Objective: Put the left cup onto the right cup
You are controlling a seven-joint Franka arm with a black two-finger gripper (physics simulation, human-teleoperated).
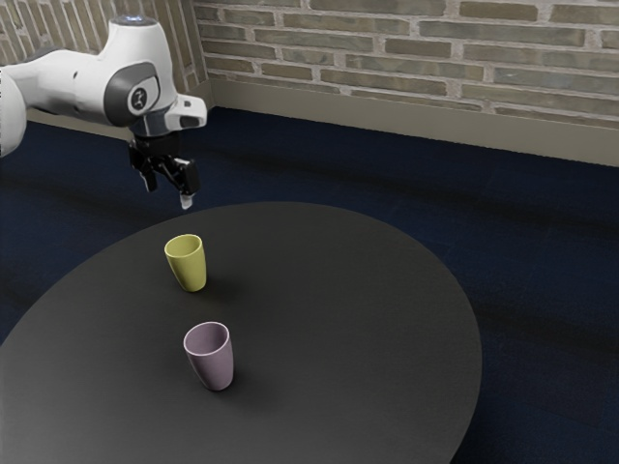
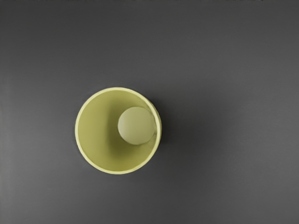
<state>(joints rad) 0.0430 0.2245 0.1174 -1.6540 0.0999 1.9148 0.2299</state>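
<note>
A yellow-green cup (image 1: pixel 186 262) stands upright on the round dark table (image 1: pixel 368 319), toward its far left part in the exterior view. A mauve cup (image 1: pixel 209 355) stands upright nearer the camera, a short way from the yellow one. My gripper (image 1: pixel 171 190) hangs in the air above and behind the yellow cup, apart from it, fingers pointing down with a small gap and nothing between them. In the wrist view I look straight down into the yellow-green cup (image 2: pixel 117 133), seeing its rim and its round bottom.
The table's edge (image 1: pixel 455 290) curves away on the exterior view's right, over a dark blue floor (image 1: pixel 522 222). A brick wall (image 1: pixel 406 48) runs along the back. The white arm (image 1: pixel 68 82) comes in from the upper left.
</note>
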